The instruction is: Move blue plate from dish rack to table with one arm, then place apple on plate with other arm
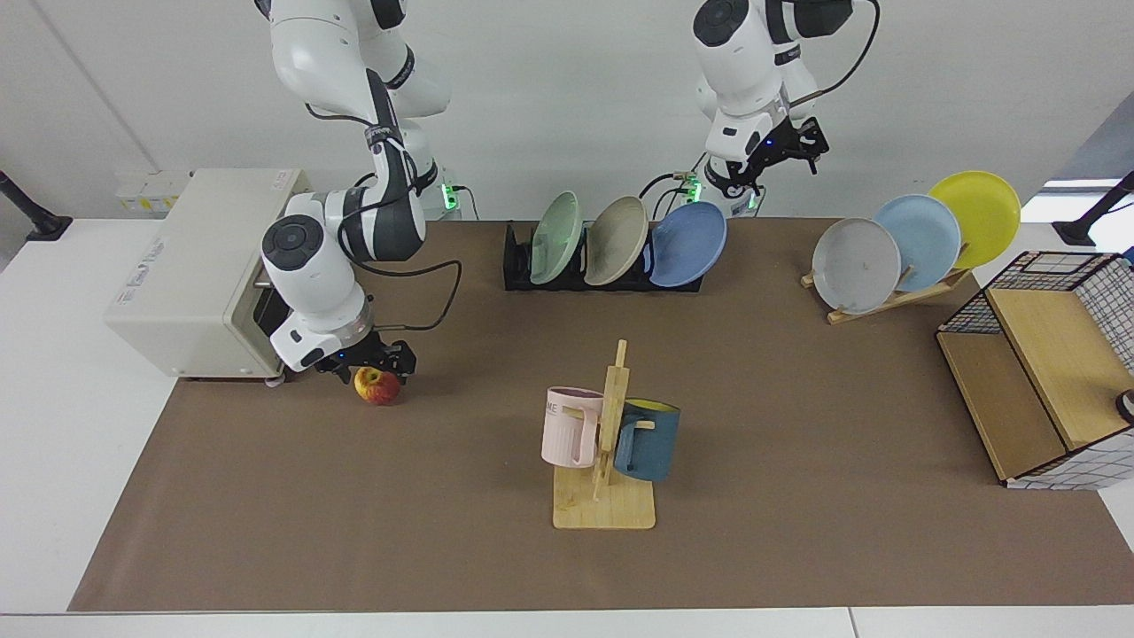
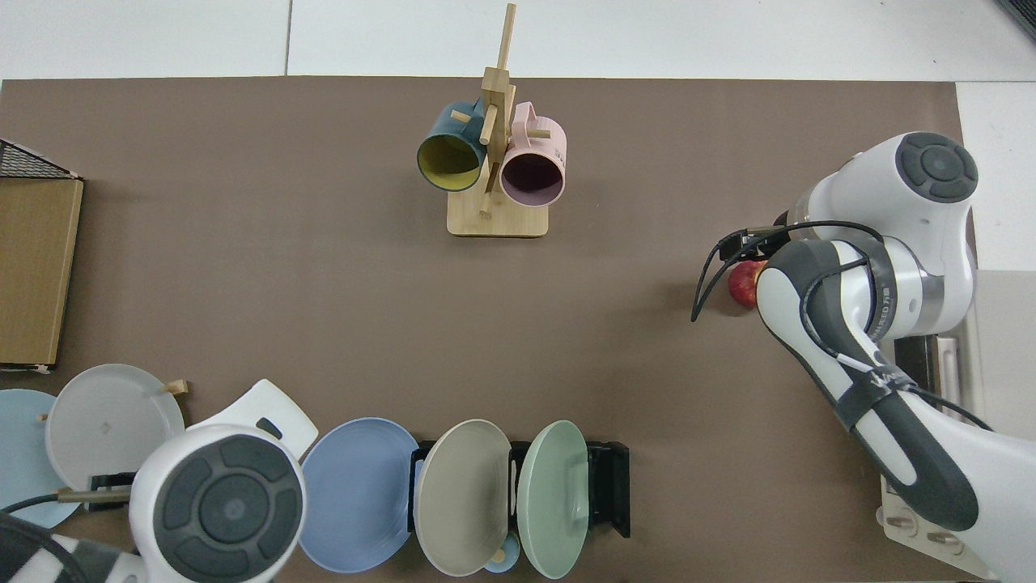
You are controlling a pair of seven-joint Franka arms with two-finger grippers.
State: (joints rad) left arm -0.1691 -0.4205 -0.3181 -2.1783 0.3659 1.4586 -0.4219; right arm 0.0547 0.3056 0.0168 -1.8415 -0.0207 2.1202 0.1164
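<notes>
White rounded shells, dark grey joint bands and round caps, black grippers, looping black cables, green base lights.

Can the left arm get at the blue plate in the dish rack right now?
Probably yes: the left gripper hangs to the side of the blue plate, which sits at the open end of the dish rack.
</notes>
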